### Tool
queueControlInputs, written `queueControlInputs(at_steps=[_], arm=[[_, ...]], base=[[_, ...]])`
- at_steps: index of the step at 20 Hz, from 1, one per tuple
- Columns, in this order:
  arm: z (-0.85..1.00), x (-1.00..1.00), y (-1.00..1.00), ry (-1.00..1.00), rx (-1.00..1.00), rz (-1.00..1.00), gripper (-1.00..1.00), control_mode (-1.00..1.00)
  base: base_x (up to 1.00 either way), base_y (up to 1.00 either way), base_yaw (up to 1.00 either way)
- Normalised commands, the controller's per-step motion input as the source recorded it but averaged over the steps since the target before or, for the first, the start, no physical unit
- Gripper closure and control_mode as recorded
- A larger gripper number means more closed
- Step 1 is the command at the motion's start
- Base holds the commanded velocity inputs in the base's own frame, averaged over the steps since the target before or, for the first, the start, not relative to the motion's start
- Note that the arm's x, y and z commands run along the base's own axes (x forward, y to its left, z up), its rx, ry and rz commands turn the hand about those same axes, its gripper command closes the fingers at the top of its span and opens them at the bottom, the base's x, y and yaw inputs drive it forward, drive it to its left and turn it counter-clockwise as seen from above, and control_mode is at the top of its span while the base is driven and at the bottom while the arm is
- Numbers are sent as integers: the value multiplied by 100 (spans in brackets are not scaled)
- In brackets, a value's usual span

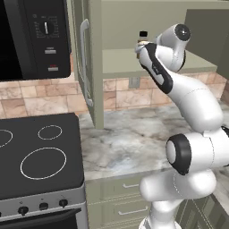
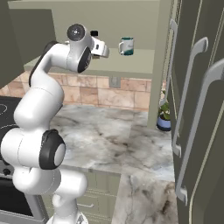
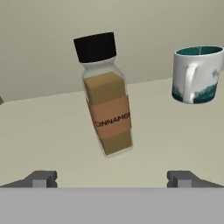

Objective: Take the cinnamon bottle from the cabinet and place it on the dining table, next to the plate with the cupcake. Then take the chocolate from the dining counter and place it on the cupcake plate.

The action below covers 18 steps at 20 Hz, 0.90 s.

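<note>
A mug [image 3: 195, 74] stands upright on the cabinet shelf [image 2: 131, 65]. Below lie the counter [image 1: 129, 138], a stove [image 1: 40, 156] with a microwave [image 1: 33, 38] above it, perhaps a potted plant [image 2: 164, 116].

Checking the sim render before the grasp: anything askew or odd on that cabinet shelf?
Nothing spilled or damaged. In the hand view the cinnamon bottle looks tilted, but the mug and shelf edge slant as well, so that is likely camera roll. The bottle's cap is on. The claw is open, short of the bottle.
</note>
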Motion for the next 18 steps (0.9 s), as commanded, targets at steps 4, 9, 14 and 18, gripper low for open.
queueControlInputs(at_steps=[4,9,14,18], arm=[[0,8,0,0,0,0,-100,-100],[0,11,0,2,1,0,-100,-100],[0,24,-5,6,3,2,-100,-100],[0,26,-9,6,4,5,-100,-100]], base=[[0,0,0],[0,0,0],[0,0,0],[0,0,0]])
